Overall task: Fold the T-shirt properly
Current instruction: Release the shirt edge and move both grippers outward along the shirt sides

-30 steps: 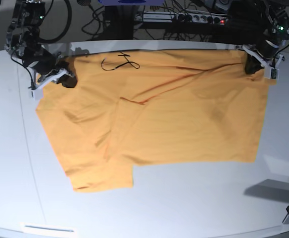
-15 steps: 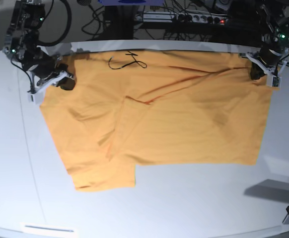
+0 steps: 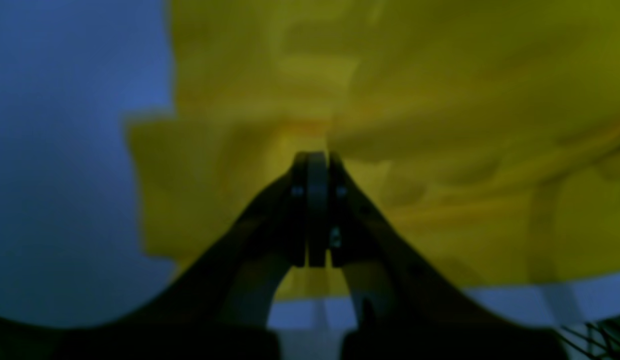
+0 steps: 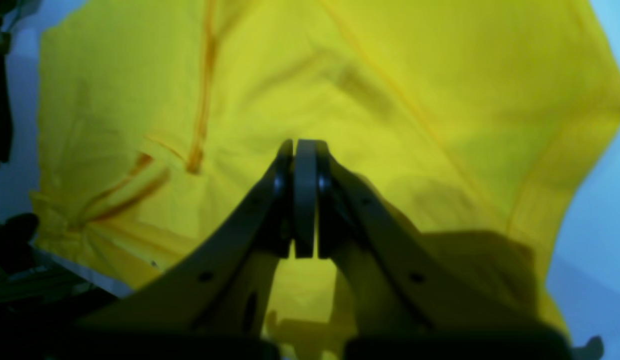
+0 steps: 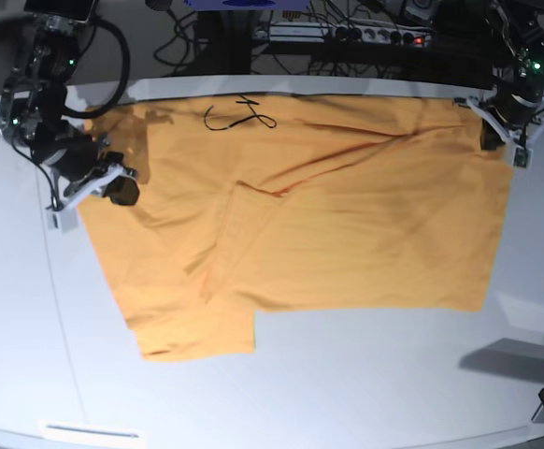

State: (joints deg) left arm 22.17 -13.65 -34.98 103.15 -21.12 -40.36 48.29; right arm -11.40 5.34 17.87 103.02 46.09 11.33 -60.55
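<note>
Base view: shirt spread on tabletop; left tool and right tool each closed above far corners.

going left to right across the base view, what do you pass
right gripper shut above the shirt's edge → dark squiggle by the far edge → T-shirt spread over the table → left gripper shut above the opposite edge
</note>
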